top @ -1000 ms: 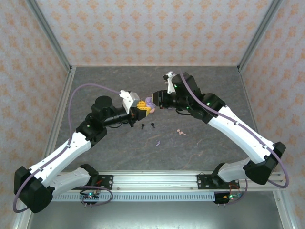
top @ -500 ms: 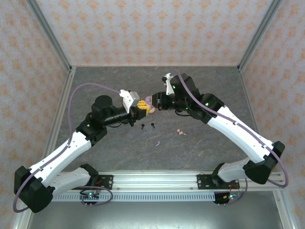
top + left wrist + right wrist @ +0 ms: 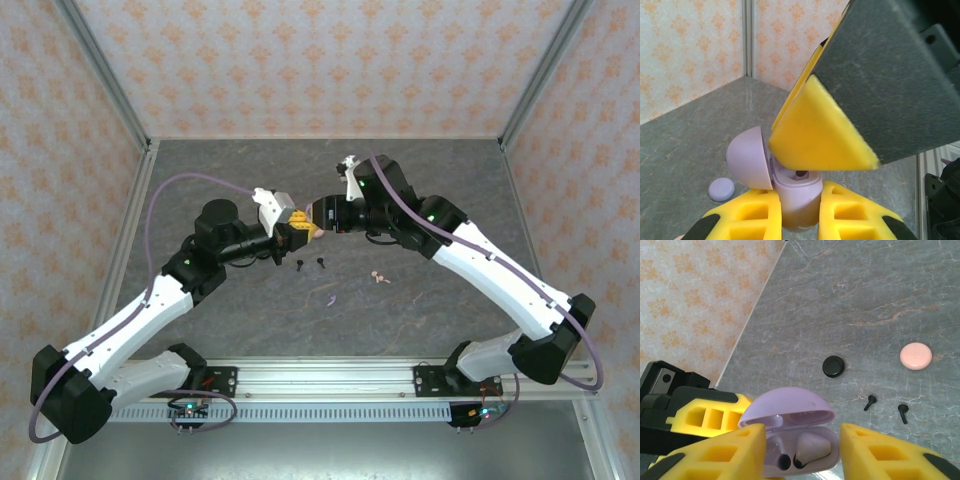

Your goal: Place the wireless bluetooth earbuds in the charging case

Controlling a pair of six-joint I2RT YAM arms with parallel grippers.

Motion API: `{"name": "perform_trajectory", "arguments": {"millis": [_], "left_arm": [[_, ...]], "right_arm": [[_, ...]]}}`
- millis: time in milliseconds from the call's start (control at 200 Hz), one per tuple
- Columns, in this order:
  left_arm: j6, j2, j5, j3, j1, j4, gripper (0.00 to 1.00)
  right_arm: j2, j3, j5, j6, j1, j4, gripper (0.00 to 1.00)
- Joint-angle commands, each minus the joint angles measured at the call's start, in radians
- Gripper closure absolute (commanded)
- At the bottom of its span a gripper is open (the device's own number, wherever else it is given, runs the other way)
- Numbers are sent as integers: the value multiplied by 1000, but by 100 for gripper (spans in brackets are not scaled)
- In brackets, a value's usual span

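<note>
My left gripper (image 3: pixel 797 212) is shut on the base of an open lilac charging case (image 3: pixel 796 192), held above the table with its lid (image 3: pixel 747 157) tipped back. One lilac earbud (image 3: pixel 812 446) lies in the case (image 3: pixel 790 412); the socket beside it shows a dark hole. My right gripper (image 3: pixel 801 436) is open, one finger on each side of the case. The two grippers, left (image 3: pixel 298 231) and right (image 3: pixel 321 214), meet mid-table. On the table lie another lilac earbud (image 3: pixel 330 299), two black earbuds (image 3: pixel 300 264) (image 3: pixel 321 262) and a pink pair (image 3: pixel 380 277).
A closed black disc case (image 3: pixel 833 366) and a closed pink one (image 3: pixel 915 356) lie on the grey table (image 3: pixel 430 320). A small closed lilac disc case (image 3: pixel 721 189) lies farther back. Patterned walls and metal posts enclose the table.
My right gripper has moved left, closing the gap to the left gripper and covering the lilac case in the top view. The left arm has barely moved.
</note>
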Motion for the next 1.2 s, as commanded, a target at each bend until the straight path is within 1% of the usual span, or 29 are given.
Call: {"name": "perform_trajectory", "arguments": {"millis": [0, 70, 150, 305, 455, 621, 741, 866, 1091, 1196], "left_arm": [[26, -13, -27, 28, -7, 17, 100], [26, -21, -40, 20, -6, 11, 100], [28, -39, -58, 8, -7, -5, 100], [42, -98, -105, -22, -7, -61, 100], [56, -175, -140, -52, -6, -120, 100], [68, -238, -160, -65, -6, -180, 100], [73, -267, -170, -69, -7, -201, 100], [79, -278, -178, -75, -7, -204, 100], [83, -279, -176, -74, -7, -211, 100], [82, -279, -176, -75, -6, -211, 100]], "right_arm": [[-76, 30, 34, -16, -7, 0, 51], [-108, 10, 62, -18, -22, -5, 49], [-130, -22, 96, -2, -42, -32, 49], [-127, -109, 119, 78, -82, -122, 56], [-97, -233, 125, 162, -86, -160, 59], [37, -336, 51, 234, -68, -132, 60], [174, -330, 50, 232, -18, -126, 60], [282, -322, 27, 233, 17, -85, 60], [382, -325, 19, 228, 30, -61, 61], [414, -321, -11, 219, 32, -45, 63]]}}
